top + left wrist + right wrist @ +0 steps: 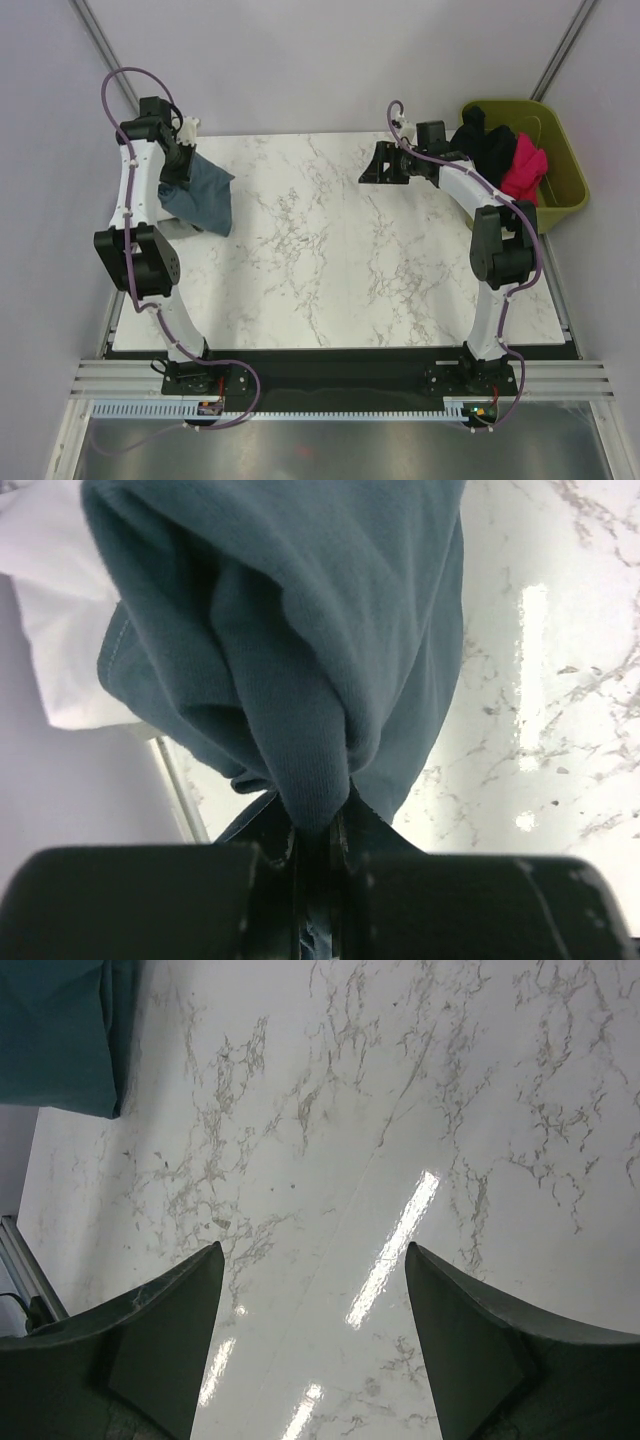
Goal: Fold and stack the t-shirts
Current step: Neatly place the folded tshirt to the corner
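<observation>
Blue-grey t-shirt (200, 195) hangs bunched from left tool (322, 832), clenched on it, over far-left corner of tabletop (340, 260). Right tool (313, 1260) released, empty. Best lower slowly, lay it folded on the white t-shirt.

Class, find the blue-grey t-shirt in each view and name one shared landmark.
Top external: blue-grey t-shirt at the table's far left, bunched in the left gripper.
Left wrist: blue-grey t-shirt fills the upper centre.
Right wrist: blue-grey t-shirt in the top-left corner.
Shared landmark: the marble tabletop.

One t-shirt (205, 195) hanging over table's (330, 250) left rear, bin (566, 185) off right rear corner, other shirts (497, 150) inside
</observation>
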